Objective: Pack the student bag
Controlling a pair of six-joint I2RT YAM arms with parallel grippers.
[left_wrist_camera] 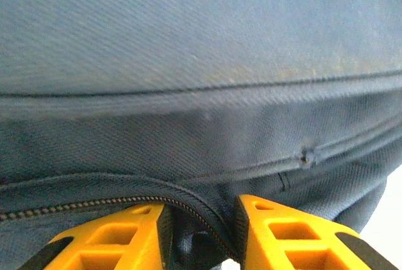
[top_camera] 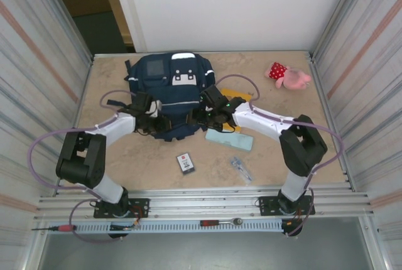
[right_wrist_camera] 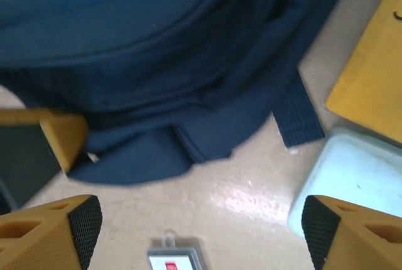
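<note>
Beige tabletop point(top_camera: 282, 163) between corrugated metal walls is carrying the student bag point(top_camera: 171, 88), lying flat at the far centre. The left hand point(left_wrist_camera: 200, 213) is part open, straddling bag fabric by the zipper. The right hand point(right_wrist_camera: 196, 216) is gaping wide, holding nothing, hovering at the bag's near edge beside a pale blue case point(right_wrist_camera: 352, 176). A pink plush toy point(top_camera: 289, 76) is lying far right.

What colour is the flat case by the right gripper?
The case is pale blue-green; top external view shows it best.
</note>
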